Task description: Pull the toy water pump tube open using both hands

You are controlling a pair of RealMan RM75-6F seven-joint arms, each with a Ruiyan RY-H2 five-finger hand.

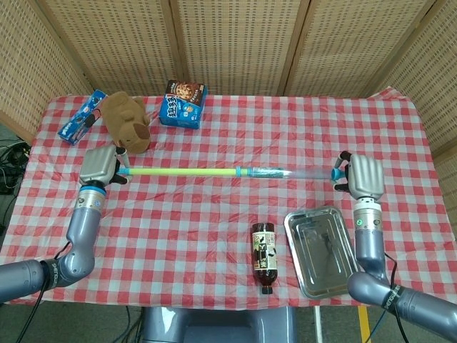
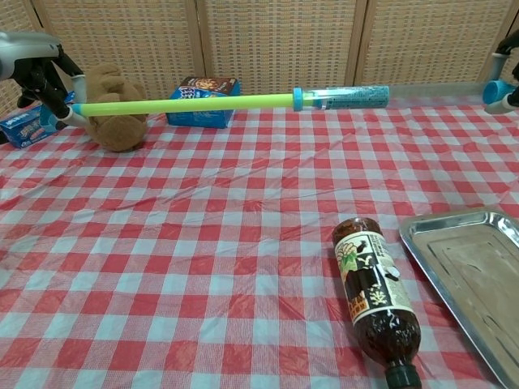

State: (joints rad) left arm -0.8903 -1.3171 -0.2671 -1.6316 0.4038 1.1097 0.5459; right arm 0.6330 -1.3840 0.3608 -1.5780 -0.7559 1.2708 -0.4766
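Note:
The toy water pump tube (image 1: pixel 214 172) (image 2: pixel 243 101) hangs level above the table, stretched long: a yellow-green rod on the left, a blue collar, a patterned sleeve and a clear barrel on the right. My left hand (image 1: pixel 98 165) (image 2: pixel 36 77) grips the rod's blue end cap. My right hand (image 1: pixel 362 176) (image 2: pixel 509 81) grips the blue cap at the barrel's far end, half cut off at the chest view's edge.
A brown bottle (image 1: pixel 263 256) (image 2: pixel 375 300) lies on the checked cloth near the front beside a metal tray (image 1: pixel 321 250) (image 2: pixel 470 275). A brown plush toy (image 1: pixel 127 121) (image 2: pixel 109 109), a blue snack box (image 1: pixel 184 102) (image 2: pixel 203 101) and a blue packet (image 1: pixel 78 118) (image 2: pixel 24 126) sit at the back left.

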